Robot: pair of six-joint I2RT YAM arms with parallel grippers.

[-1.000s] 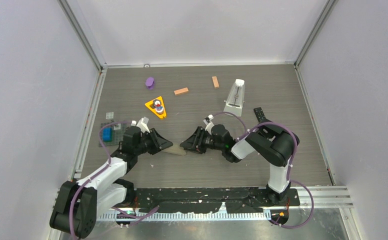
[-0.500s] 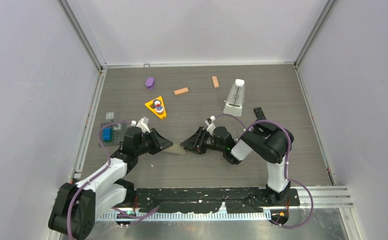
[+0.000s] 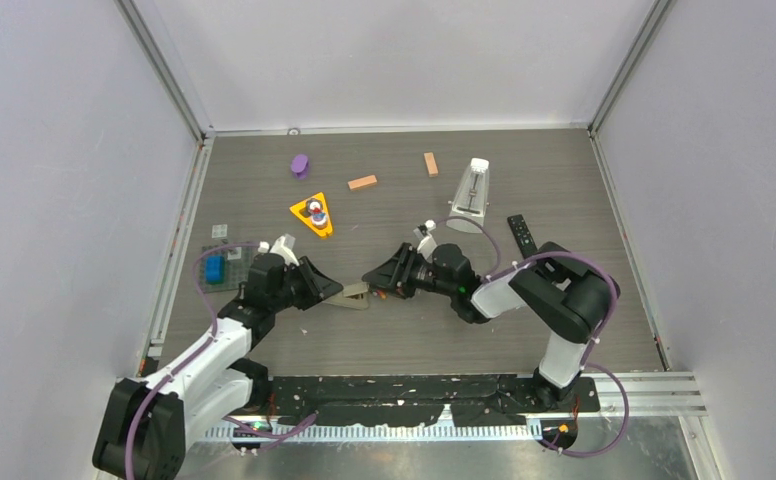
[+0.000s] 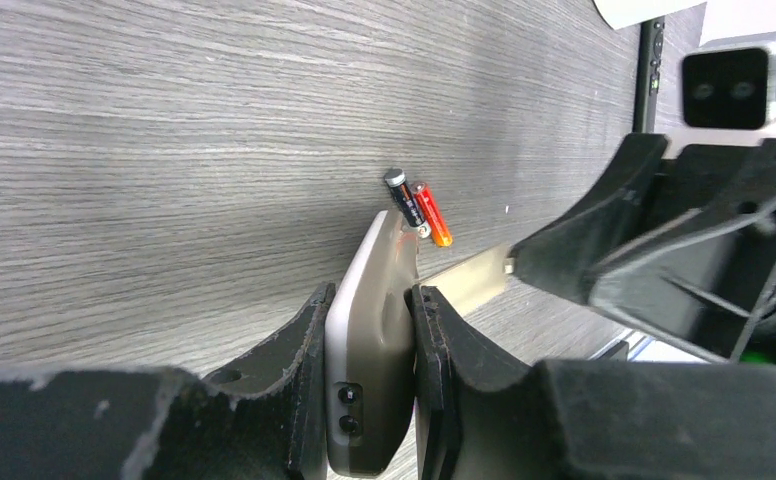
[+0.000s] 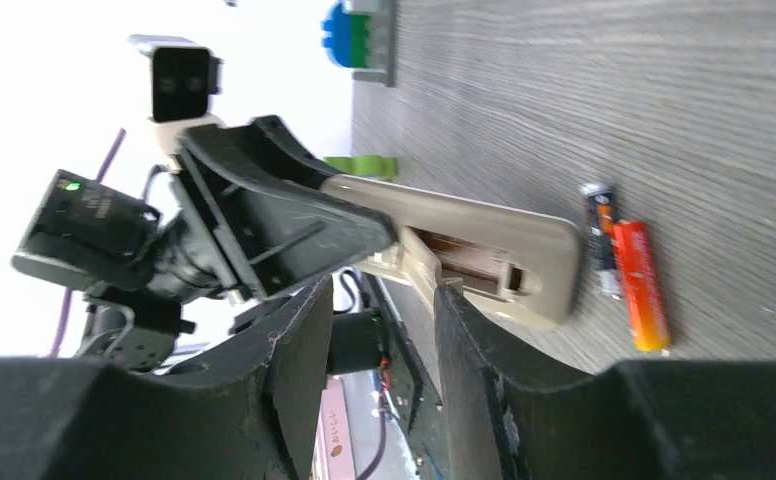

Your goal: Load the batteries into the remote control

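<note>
Left hand (image 4: 371,300): shut tight on the beige remote (image 4: 369,365), left of the middle in the top view.
Remote: held low over the worktop (image 4: 164,150), with its battery slot open.
Batteries (image 4: 416,207): 2, 1 dark and 1 red-orange, side by side on the worktop, at the remote's tip.
Right hand (image 5: 382,293): fingers on both sides of the remote's loose flap (image 5: 419,268); I cannot tell if they grip it.
</note>
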